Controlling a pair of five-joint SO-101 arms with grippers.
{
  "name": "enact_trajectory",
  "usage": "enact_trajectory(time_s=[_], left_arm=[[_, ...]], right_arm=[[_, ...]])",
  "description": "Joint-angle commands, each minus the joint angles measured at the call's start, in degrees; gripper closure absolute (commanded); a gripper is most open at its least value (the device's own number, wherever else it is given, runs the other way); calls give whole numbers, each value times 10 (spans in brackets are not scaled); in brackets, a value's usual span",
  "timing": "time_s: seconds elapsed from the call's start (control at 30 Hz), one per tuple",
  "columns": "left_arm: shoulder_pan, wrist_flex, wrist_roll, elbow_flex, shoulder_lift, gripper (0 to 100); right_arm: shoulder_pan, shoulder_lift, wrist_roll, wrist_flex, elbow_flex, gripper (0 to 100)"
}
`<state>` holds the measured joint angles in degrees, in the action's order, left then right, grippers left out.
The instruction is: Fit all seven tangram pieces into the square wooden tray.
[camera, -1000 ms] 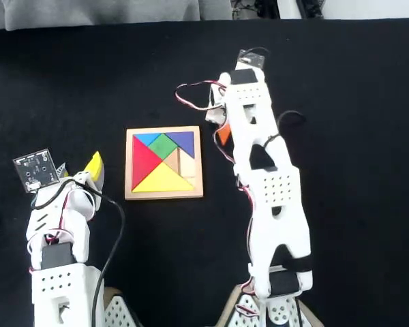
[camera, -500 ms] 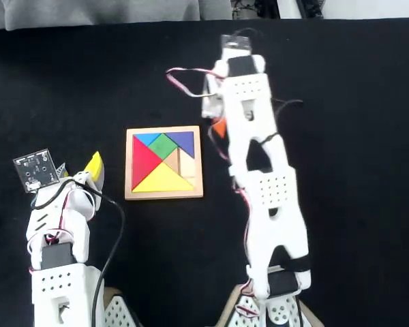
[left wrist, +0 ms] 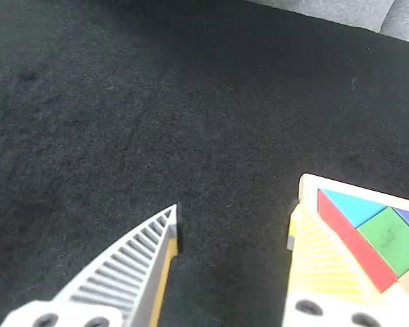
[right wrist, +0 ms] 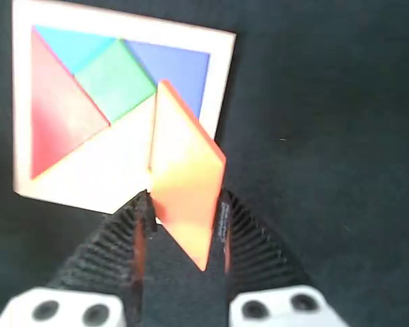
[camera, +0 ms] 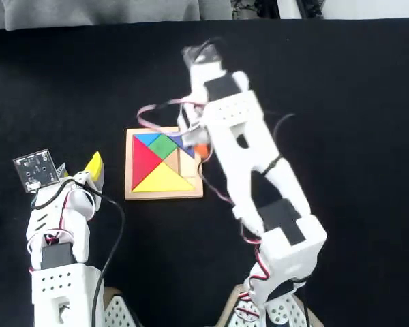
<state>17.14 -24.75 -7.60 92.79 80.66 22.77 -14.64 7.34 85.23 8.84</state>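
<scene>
Nearest, the left pincer (left wrist: 235, 211) is spread and empty, at 8 o'clock of the tray (camera: 157, 195). The tray holds six coloured pieces, with a pale gap at 3 o'clock. The right pincer (right wrist: 184, 204) pinches the orange piece (right wrist: 184, 160) above that edge. Judged: final placement outstanding.

Robot lab bench: black-cloth table (camera: 354, 102), left arm (camera: 58, 231), right arm (camera: 259, 163).

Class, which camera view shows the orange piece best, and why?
The right wrist view: the orange piece shows nearly whole, clamped in the right gripper by the tray. The high view gives just a sliver of it beside the arm. The left wrist view faces the tray's corner.
</scene>
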Motion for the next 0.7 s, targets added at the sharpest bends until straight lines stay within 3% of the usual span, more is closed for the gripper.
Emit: enact_trajectory(time_s=[0.0, 0.33, 0.53, 0.67], left_arm=[[-7, 11, 4, -3, 7, 737], [-7, 11, 4, -3, 7, 737], [-7, 11, 4, -3, 7, 737], [-7, 11, 4, -3, 7, 737]], right_arm=[[37, 22, -61, -46, -58, 987], [47, -96, -22, -78, -32, 988], [47, -129, 83, -54, 3, 988], [46, -129, 98, -55, 4, 988]])
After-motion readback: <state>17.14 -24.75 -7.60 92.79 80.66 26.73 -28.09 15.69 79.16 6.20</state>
